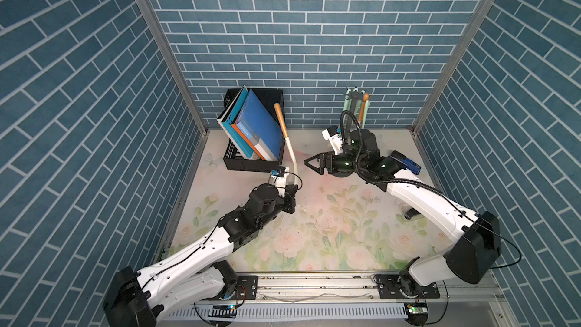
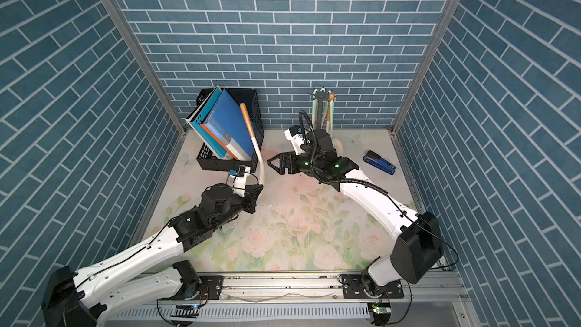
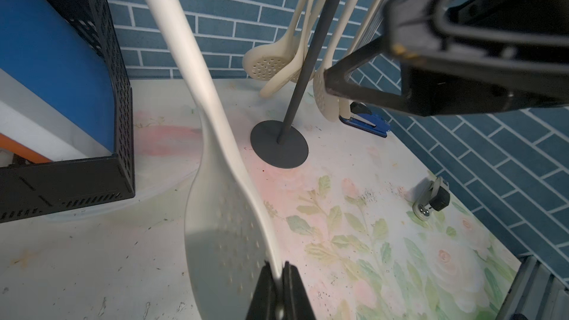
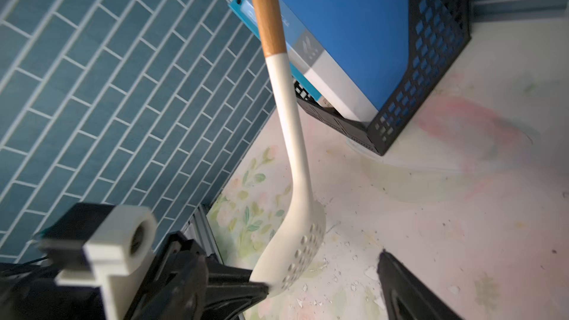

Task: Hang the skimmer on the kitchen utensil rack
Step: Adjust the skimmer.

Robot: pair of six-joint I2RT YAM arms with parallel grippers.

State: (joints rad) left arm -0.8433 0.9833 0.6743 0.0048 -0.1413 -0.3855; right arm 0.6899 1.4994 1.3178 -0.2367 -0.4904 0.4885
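The skimmer [image 1: 289, 143] [image 2: 254, 144] stands nearly upright in front of the file box, its wooden handle end up and its cream perforated head [image 3: 221, 210] [image 4: 292, 241] low over the table. My left gripper [image 1: 291, 192] [image 3: 278, 267] is shut on the rim of that head. My right gripper [image 1: 309, 163] [image 2: 273, 162] hangs open just right of the skimmer, pointing at it and touching nothing; one finger [image 4: 397, 281] shows beside the head. The kitchen utensil rack [image 1: 354, 105] [image 3: 303, 66] stands at the back right, behind my right arm, with several utensils hanging on it.
A black mesh file box [image 1: 251, 165] holding blue books stands at the back left, close to the skimmer. A blue stapler [image 2: 379, 162] lies by the right wall. A small caster wheel [image 3: 431, 198] sits on the floral mat. Brick-patterned walls close three sides.
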